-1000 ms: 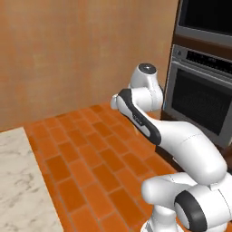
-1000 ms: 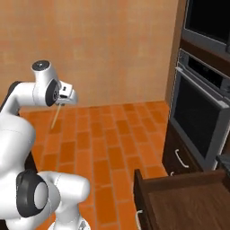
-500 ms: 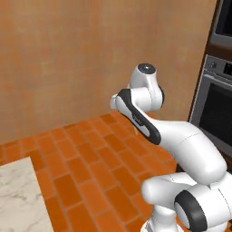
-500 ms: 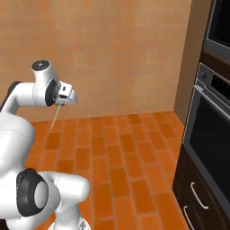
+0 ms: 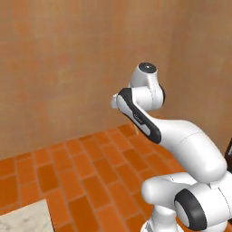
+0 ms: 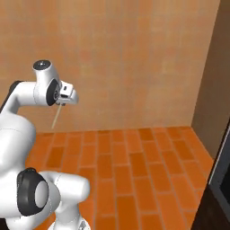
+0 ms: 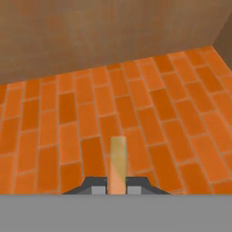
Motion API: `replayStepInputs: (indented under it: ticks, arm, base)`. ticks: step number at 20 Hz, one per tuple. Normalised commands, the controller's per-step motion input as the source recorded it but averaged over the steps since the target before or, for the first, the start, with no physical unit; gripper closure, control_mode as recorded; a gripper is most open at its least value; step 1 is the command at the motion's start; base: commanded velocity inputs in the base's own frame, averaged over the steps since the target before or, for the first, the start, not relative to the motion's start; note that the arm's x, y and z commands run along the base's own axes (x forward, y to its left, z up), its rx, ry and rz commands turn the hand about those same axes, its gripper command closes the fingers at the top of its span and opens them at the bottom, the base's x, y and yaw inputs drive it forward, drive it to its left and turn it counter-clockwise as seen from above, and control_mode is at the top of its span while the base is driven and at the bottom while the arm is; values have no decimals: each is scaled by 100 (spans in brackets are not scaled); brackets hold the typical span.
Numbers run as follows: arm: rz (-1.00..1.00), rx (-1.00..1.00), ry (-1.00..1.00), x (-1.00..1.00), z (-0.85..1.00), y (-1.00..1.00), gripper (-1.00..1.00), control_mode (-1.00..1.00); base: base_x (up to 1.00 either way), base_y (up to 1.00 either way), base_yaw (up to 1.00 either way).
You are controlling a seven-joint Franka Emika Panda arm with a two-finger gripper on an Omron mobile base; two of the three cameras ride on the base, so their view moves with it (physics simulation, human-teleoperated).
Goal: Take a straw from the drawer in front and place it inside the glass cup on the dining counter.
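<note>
We have the straw [image 6: 55, 117] pinched tight in our gripper [image 7: 117, 188], and it pokes out past the two fingers. It hangs up in the air over the orange brick floor [image 7: 136, 104], near the brown wall [image 6: 126, 58]. A pale stone corner, likely the dining counter [image 5: 22, 219], peeks in at the bottom left of the left base view. The glass cup is not in sight. We think we should keep squeezing, ride smoothly, and not swing the arm, so the thin straw does not slip or bump the wall.
</note>
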Motion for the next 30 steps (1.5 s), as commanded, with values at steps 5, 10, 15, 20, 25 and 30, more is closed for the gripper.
replayStepInputs:
  ticks: [5,10,15,20,25,30]
  arm:
    - [0,0,0,0,0,0,100,100]
    - [0,0,0,0,0,0,100,100]
    - [0,0,0,0,0,0,100,100]
    - [0,0,0,0,0,0,100,100]
    - [0,0,0,0,0,0,100,100]
    - [0,0,0,0,0,0,100,100]
  base:
    - [100,0,25]
    - [100,0,33]
    - [100,0,45]
    - [100,0,60]
    - [100,-1,67]
    - [97,0,74]
